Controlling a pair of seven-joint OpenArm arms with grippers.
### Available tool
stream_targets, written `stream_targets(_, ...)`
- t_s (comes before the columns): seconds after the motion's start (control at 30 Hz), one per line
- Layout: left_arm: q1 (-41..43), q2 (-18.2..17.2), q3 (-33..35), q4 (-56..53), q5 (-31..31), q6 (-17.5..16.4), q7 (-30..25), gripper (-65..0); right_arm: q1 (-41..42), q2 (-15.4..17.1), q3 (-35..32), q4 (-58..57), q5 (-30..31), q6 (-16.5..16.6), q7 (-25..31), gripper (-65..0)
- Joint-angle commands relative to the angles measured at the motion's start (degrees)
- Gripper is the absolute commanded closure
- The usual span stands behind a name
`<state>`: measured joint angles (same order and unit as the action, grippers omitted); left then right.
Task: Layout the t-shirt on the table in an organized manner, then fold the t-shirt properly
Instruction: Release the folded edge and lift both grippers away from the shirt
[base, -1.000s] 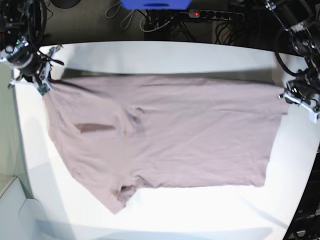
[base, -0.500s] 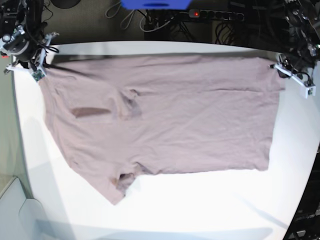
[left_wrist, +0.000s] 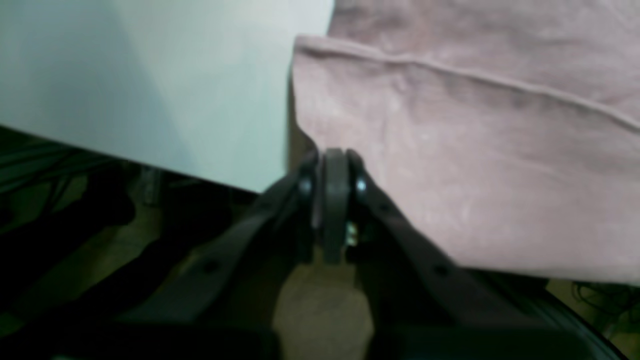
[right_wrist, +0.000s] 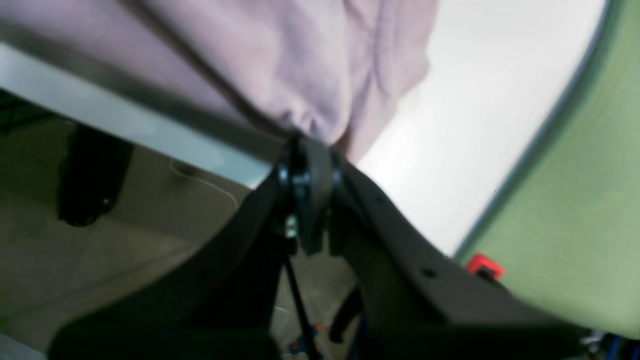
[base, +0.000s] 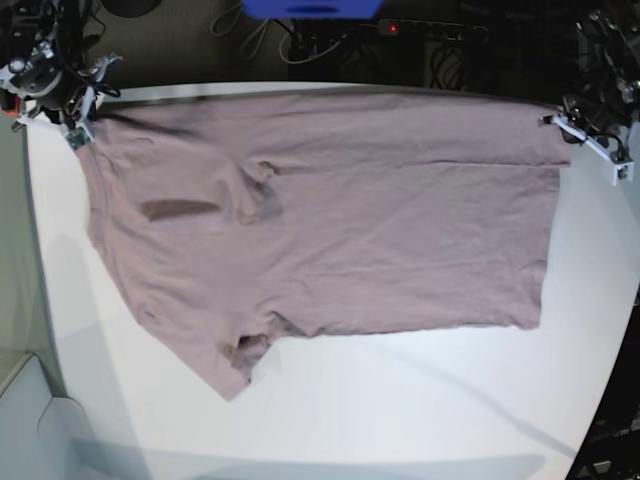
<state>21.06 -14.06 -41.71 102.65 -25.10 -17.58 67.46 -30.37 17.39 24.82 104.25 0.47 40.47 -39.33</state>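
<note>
T-shirt (base: 330, 230) plain, no print; both grippers clamping corners.

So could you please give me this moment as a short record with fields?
garment: mauve t-shirt, spread out, wrinkled
surface: white table
left hand: shut on the t-shirt's hem corner
right hand: shut on the t-shirt's shoulder edge
far edge of shirt: stretched between both hands along the table's far side
near sleeve: lying folded at the front
</note>
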Motion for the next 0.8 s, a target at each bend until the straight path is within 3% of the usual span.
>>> stream_targets(0.0, 0.0, -0.9, -0.2, 0.8, -0.2, 0.1, -0.4, -0.6, -0.2, 0.7, 1.6, 0.8, -0.2, -0.5, 0.5, 0.0)
stream_targets(0.1, 0.0, -0.9, -0.5, 0.7, -0.2, 0.1, -0.4, -7.1, -0.1, -0.5, 4.1, 0.9, -0.2, -0.5, 0.6, -8.8)
stream_targets(0.27, 0.4, -0.9, -0.6, 1.0, -0.2, 0.1, -0.5, -33.9, -1.5, -0.5, 6.3, 1.3, -0.2, -0.5, 0.8, -30.4)
stream_targets(0.37, 0.3, -0.9, -0.7, 1.1, -0.2, 0.1, -0.5, -35.6, -1.8, -0.4, 8.3, 2.7, -0.2, -0.5, 0.8, -40.3)
stream_targets(0.53, -1.9, -0.9, -5.7, 1.3, -0.6, 0.1, -0.5, -36.1, 0.0, 0.0, 11.4, 3.8, -0.2, -0.5, 0.8, -42.3)
stream_targets(0.67, -7.2, -0.9, -11.2, 0.8, -0.2, 0.1, -0.5, -36.5, 7.2, 1.6, 10.6, 1.7, -0.2, -0.5, 0.3, -42.5)
stream_targets(0.77, -13.2, -1.0, -13.2, 0.2, -0.2, 0.4, -0.5, -41.6, 17.2, 1.7, 6.3, -1.8, -1.0, -0.5, 0.2, -42.6)
